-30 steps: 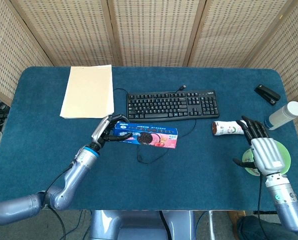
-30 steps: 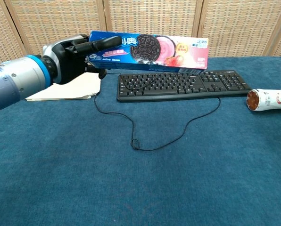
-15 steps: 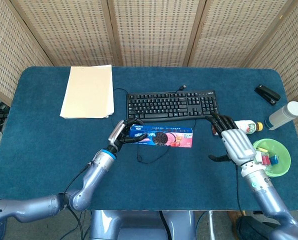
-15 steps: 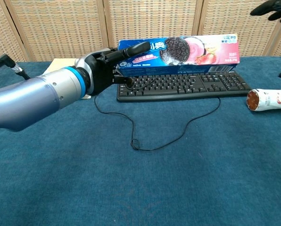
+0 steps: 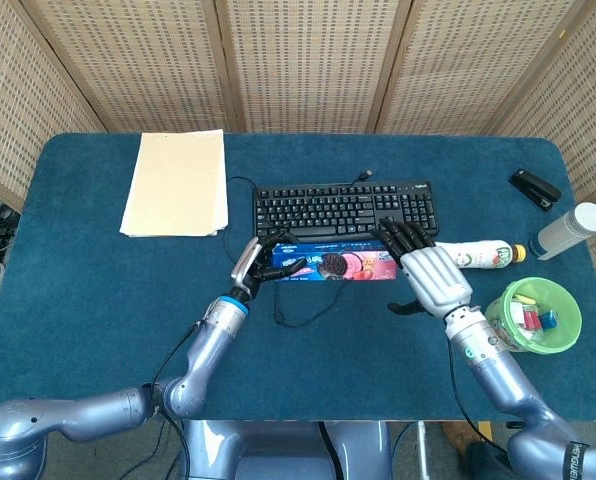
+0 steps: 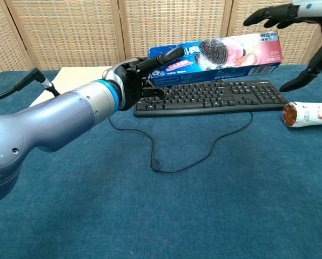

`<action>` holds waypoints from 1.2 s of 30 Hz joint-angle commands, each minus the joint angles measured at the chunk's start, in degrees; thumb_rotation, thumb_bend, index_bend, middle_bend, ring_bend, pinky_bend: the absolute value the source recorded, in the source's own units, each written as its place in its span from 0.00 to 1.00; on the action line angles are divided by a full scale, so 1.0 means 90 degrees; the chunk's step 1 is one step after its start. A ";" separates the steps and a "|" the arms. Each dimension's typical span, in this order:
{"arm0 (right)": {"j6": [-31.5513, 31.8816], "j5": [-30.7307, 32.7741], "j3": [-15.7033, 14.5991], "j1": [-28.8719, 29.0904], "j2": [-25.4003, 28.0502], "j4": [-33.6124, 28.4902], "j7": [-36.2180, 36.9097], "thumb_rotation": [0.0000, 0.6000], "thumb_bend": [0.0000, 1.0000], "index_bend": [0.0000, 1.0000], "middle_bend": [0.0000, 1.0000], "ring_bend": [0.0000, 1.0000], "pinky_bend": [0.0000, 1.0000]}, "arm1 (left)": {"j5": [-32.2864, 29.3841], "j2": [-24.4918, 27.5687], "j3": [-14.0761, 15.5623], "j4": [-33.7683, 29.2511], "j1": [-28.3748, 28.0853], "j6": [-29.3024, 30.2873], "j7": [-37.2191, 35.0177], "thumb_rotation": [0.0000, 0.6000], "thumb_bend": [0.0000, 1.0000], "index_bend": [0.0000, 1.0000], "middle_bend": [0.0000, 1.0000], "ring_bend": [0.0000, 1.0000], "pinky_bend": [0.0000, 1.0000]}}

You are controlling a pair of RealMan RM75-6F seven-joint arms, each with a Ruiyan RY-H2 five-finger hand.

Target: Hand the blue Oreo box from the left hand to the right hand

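1. Blue Oreo box (image 6: pixel 217 54): held clear of the desk (image 5: pixel 78 260), above the front edge of the black keyboard (image 5: pixel 343 210). Your left hand (image 5: pixel 256 262) grasped its left end; the long body projected unsupported toward your right side.
2. Right hand (image 5: pixel 428 275): fingers spread and holding nothing, poised at the box's free right end. In the chest view the fingers (image 6: pixel 269 15) reached over the top of the box and the thumb hung below its corner.
3. Risk, early release: had you loosened the left hand before the right one clamped, the box would likely have dropped onto the keyboard or its looped cable (image 6: pixel 166 162).
4. Risk, shallow grip: closing on the end corner alone could have let the box pivot and slip, since it was long and held by one end only.
5. Risk, push: advancing the right hand further could have driven the box back through the left grasp or crushed the thin carton.
6. Risk, sweep: the lying bottle (image 5: pixel 483 255) and the green bowl (image 5: pixel 563 335) sat just beside your right arm and could have been knocked.
7. Hard to make out: whether the right hand already touched the box could not be told. In the head view it was close beside the box's right end; in the chest view its palm was cut off by the frame edge.
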 commanded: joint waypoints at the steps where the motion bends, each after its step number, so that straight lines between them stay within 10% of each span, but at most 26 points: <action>1: 0.0265 0.0028 -0.0084 0.0177 -0.0353 0.0049 -0.0440 1.00 0.00 0.00 0.00 0.00 0.00 | -0.0035 -0.0025 -0.0033 -0.0003 -0.0011 -0.0013 0.0046 1.00 0.37 0.77 0.65 0.64 0.69; 12: 0.0653 0.0027 -0.0222 0.0621 -0.1326 0.0587 -0.1602 1.00 0.00 0.04 0.00 0.00 0.00 | -0.0154 -0.0050 -0.0105 -0.0184 0.0049 -0.0045 0.0235 1.00 0.39 0.77 0.65 0.64 0.69; 18: 0.0925 0.0003 -0.0080 0.0795 -0.1848 0.0990 -0.1650 1.00 0.12 0.32 0.20 0.10 0.02 | -0.0224 -0.0067 -0.0094 -0.0305 0.0109 -0.0068 0.0332 1.00 0.39 0.77 0.65 0.64 0.69; 26: 0.1071 -0.0092 -0.0127 0.0790 -0.2074 0.1282 -0.1512 1.00 0.51 0.71 0.63 0.64 0.65 | -0.0254 0.0034 -0.0099 -0.0482 0.0188 -0.0207 0.0417 1.00 0.36 0.74 0.64 0.63 0.68; 32: 0.1020 -0.0110 -0.0162 0.0792 -0.2011 0.1276 -0.1459 1.00 0.59 0.72 0.66 0.68 0.71 | -0.0158 0.0107 -0.0073 -0.0558 0.0229 -0.0306 0.0412 1.00 0.19 0.52 0.42 0.45 0.62; 36: 0.1008 -0.0099 -0.0149 0.0801 -0.1962 0.1248 -0.1440 1.00 0.59 0.72 0.65 0.68 0.71 | 0.0026 0.0180 -0.0027 -0.0639 0.0270 -0.0398 0.0339 1.00 0.10 0.13 0.08 0.10 0.25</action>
